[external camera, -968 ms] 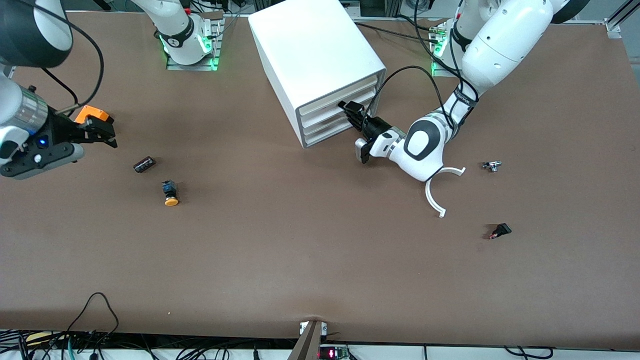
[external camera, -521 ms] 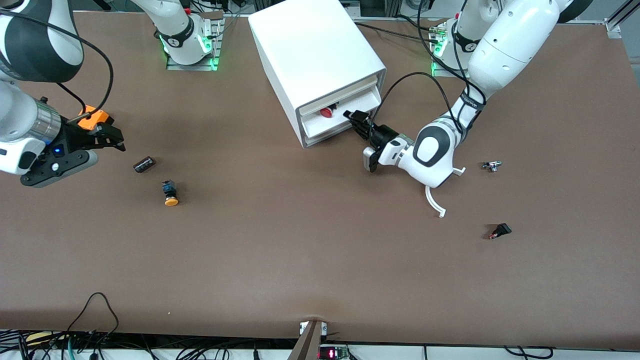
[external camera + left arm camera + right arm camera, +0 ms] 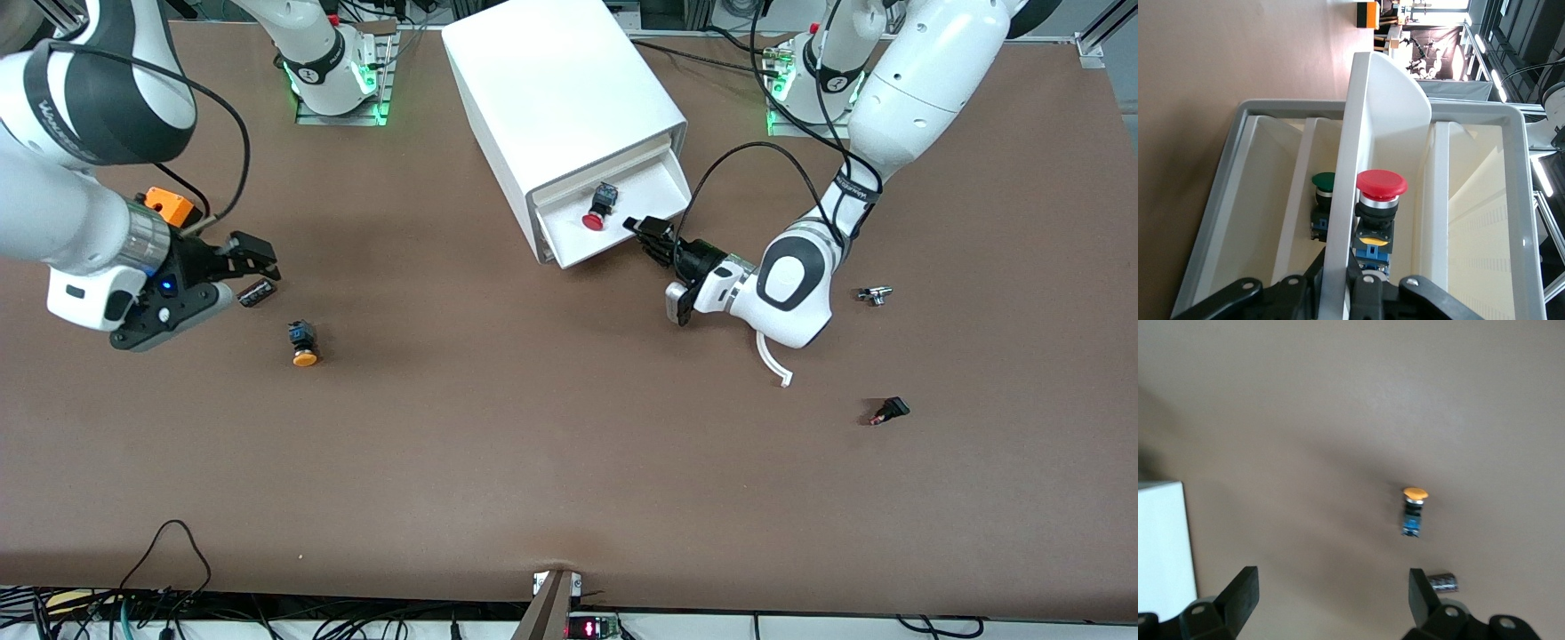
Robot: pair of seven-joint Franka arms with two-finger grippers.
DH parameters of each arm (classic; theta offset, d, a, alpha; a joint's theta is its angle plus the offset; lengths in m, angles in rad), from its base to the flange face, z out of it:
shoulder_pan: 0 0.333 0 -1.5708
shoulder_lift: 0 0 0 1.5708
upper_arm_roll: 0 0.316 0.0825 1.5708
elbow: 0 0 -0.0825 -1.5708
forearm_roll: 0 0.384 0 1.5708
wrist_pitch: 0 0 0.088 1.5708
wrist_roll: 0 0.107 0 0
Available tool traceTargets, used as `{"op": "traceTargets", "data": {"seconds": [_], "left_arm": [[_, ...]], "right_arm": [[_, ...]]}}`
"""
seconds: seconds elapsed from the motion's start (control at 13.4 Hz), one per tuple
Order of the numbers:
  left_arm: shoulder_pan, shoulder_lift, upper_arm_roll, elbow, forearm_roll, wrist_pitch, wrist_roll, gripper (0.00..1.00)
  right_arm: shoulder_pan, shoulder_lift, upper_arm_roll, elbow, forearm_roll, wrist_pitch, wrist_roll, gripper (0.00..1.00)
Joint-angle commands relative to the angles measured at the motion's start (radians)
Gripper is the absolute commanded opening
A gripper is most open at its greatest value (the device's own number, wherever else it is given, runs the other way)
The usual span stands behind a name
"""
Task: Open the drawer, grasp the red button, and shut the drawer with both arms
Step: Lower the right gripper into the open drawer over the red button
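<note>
The white cabinet [image 3: 551,80] stands at the robots' side of the table. Its second drawer [image 3: 653,188] from the top is pulled part way out. The red-capped button [image 3: 594,218] lies in it on its side. My left gripper [image 3: 649,233] is shut on the drawer's front wall. In the left wrist view the fingers [image 3: 1368,293] pinch that wall [image 3: 1368,133], with the red button [image 3: 1381,185] just past it. My right gripper [image 3: 256,260] is open and empty, over the table toward the right arm's end. Its fingers [image 3: 1245,583] stand wide apart.
An orange-capped button [image 3: 304,345], a small dark cylinder [image 3: 258,292] and an orange box [image 3: 169,206] lie near the right gripper. A white curved piece [image 3: 772,360] and two small parts [image 3: 876,295] [image 3: 889,411] lie near the left arm. A green button [image 3: 1323,181] sits in a lower drawer.
The left gripper has pulled the second drawer from the top farther out, which uncovers the red button. The right arm has moved toward the middle of the table, over the dark cylinder.
</note>
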Motion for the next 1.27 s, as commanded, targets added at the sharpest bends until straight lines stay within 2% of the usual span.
{"op": "traceTargets", "data": {"seconds": [0.0,0.15,0.37,0.45,0.52,0.6,0.89,1.19], "left_arm": [[0.008,0.007,0.021,0.025,-0.03,0.031,-0.047,0.06],[0.014,0.005,0.021,0.029,-0.03,0.031,-0.059,0.06],[0.047,0.002,0.021,0.05,-0.023,0.025,-0.105,0.07],[0.048,0.002,0.021,0.049,-0.018,0.025,-0.111,0.14],[0.05,0.002,0.023,0.041,-0.017,0.022,-0.129,0.43],[0.05,0.001,0.021,0.032,-0.015,0.017,-0.157,0.99],[0.082,-0.01,0.021,0.077,0.074,-0.072,-0.401,1.0],[0.151,-0.021,0.021,0.13,0.189,-0.127,-0.472,1.0]], "right_arm": [[0.088,0.033,-0.001,0.045,0.021,0.002,0.195,0.99],[0.192,0.059,-0.001,0.057,0.03,0.059,0.369,0.99],[0.33,0.16,-0.001,0.181,0.032,0.079,0.634,0.99],[0.378,0.197,-0.001,0.233,0.032,0.079,0.731,0.99],[0.419,0.232,-0.001,0.283,0.032,0.085,0.833,0.99],[0.456,0.261,-0.001,0.315,0.032,0.117,0.919,0.99],[0.582,0.338,-0.004,0.329,0.021,0.217,1.155,0.99],[0.657,0.378,-0.01,0.331,-0.001,0.245,1.273,0.99]]}}
